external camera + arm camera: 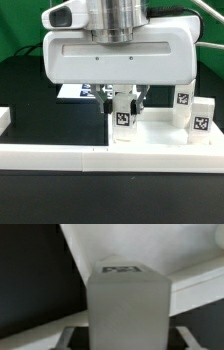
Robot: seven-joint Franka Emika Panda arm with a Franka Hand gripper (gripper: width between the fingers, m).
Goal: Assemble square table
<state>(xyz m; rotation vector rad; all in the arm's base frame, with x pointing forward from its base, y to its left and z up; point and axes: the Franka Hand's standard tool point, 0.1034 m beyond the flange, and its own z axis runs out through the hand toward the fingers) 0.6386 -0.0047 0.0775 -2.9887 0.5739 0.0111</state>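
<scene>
Gripper on a leg, tabletop right behind it.

Exterior view: your gripper (124,103) points straight down, wrist vertical, fingers clamped on a leg block (124,118) standing upright, long axis vertical. The square tabletop (120,57) lies flat just beyond it, farther from the border wall (110,157). Two more leg blocks (199,116) stand close together at the exterior view's right. Wrist view: the held leg block (124,303) fills the frame, tag on its side face, white tabletop (150,246) just beyond it; finger contact is hidden here.

Table (30,100): black, matte, fills most of the scene.
Backdrop (15,25): green, far, behind the table.
Wall (60,156): low, white, long, along the near edge.
Light: even, soft.
</scene>
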